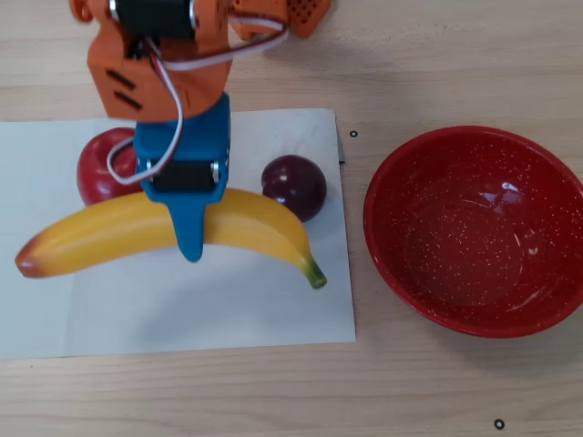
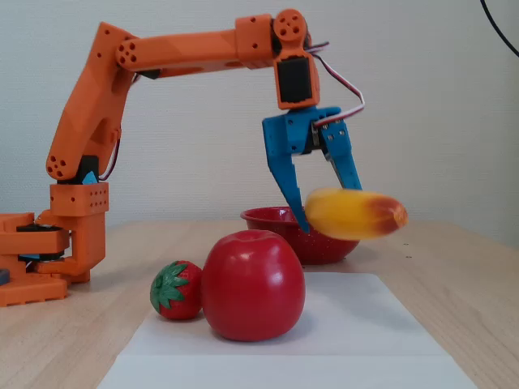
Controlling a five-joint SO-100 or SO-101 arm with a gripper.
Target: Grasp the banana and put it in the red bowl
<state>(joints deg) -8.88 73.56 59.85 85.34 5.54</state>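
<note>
Yellow and slightly blurred in the fixed view, the banana [image 2: 353, 214] hung in the air, clamped between the blue fingers of the gripper [image 2: 331, 207], well above the white paper sheet [image 2: 357, 324]. That height was plain only from the fixed camera; in the overhead view the banana [image 1: 109, 233] merely appeared larger, stretched across the sheet [image 1: 209, 309] with its orange-red tip pointing away from the red bowl [image 1: 475, 314] and its green stem end pointing toward it. There the gripper [image 1: 189, 238] crossed the banana near its middle, one blue finger lying over the top of it.

From above, the red bowl sat on the bare wooden table [image 1: 455, 64], just beside the sheet's edge and well clear of the banana. The fixed view showed only part of the bowl [image 2: 268, 217], behind the gripper.

Between the banana and the bowl, a dark purple round fruit [image 1: 294, 188] rested on the sheet in the overhead view; it could not be seen in the fixed view. The red apple [image 2: 252, 284] stood large in the fixed view, while from above the apple [image 1: 98, 166] was half hidden under the arm. A toy strawberry [image 2: 176, 290] beside the apple showed only in the fixed view.
</note>
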